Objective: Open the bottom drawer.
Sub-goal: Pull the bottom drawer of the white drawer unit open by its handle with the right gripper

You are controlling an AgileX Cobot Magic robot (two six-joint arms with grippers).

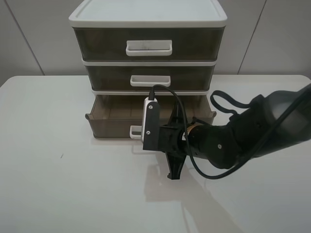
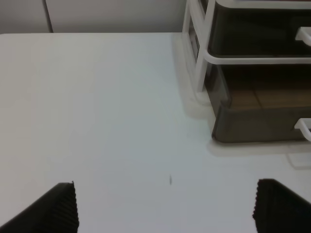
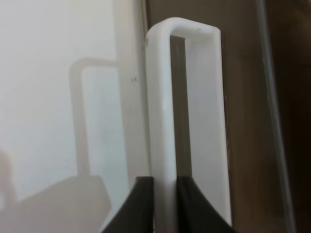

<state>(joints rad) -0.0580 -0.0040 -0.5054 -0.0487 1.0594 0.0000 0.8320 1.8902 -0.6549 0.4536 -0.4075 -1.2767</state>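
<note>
Here the bottom drawer [image 1: 112,124] sits in the lowest tier of the white-framed drawer unit [image 1: 146,19], jutting partly out from the unit's front over the worktop [image 1: 58,184]. The right fingers [image 3: 143,204] are clamped together on its small white loop handle [image 3: 163,121]. The left fingers [image 2: 58,211] are spread wide apart, above the worktop off the unit's left side, well short of its front corner

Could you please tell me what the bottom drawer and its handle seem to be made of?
The bottom drawer looks like smoky brown translucent plastic: its inside shows dimly through the walls. Its handle looks like opaque white moulded plastic, smooth, faintly glossy, with rounded corners.
</note>
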